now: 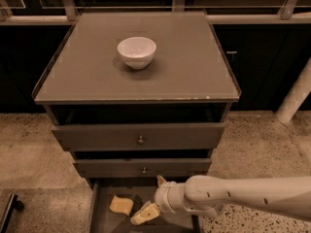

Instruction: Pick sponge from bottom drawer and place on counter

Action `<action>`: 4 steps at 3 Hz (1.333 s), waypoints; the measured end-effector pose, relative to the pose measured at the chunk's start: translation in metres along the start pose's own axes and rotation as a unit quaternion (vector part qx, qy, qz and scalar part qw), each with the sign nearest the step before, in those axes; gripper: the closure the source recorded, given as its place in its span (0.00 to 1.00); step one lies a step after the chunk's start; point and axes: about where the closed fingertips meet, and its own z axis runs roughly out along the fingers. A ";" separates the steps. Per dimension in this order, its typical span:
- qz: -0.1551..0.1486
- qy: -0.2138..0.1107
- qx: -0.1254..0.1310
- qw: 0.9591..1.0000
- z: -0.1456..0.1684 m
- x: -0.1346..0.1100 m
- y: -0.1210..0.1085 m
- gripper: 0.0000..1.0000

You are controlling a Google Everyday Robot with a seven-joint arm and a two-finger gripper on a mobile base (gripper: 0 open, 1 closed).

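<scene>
Found the pincer (146,199) low inside the pulled-out bottom drawer (99,221), toward its right side, spread apart with nothing between its two halves. Saw the lower of the cream fingers (146,213) angled down and left toward the drawer floor, and only the tip of the other poking up close under the front of the middle drawer (112,168).

Spotted the sponge (121,205) lying flat on the drawer floor just left of the lower finger, close beside it but seemingly not touching, and not gripped. Could not tell for sure whether a sliver of gap lay between them.

Traced the pale, rounded arm (243,198) from the pincer's wrist out to the right edge of the view, level with the bottom drawer.

Noted above it the middle drawer with a small round knob (144,170), and over that the top drawer (97,137) with a knob of its own (141,140), a dark gap showing above each front.

Saw on the grey counter (194,67) a white bowl (136,51) standing upright, left of centre and toward the back, well apart from the sponge below. Made out pale chips along the counter's front edge near the right corner.

Noticed speckled flooring (29,149) around the cabinet, a pale slanted post (296,96) at the right, and a light rail (243,18) against the dark background behind.
</scene>
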 end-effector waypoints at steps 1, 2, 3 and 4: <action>0.033 -0.016 -0.028 0.999 0.046 0.017 -0.003 0.00; 0.033 -0.016 -0.028 0.999 0.046 0.016 -0.003 0.00; 0.017 -0.044 -0.029 0.998 0.064 0.017 0.000 0.00; -0.002 -0.101 -0.052 0.993 0.107 0.026 0.000 0.00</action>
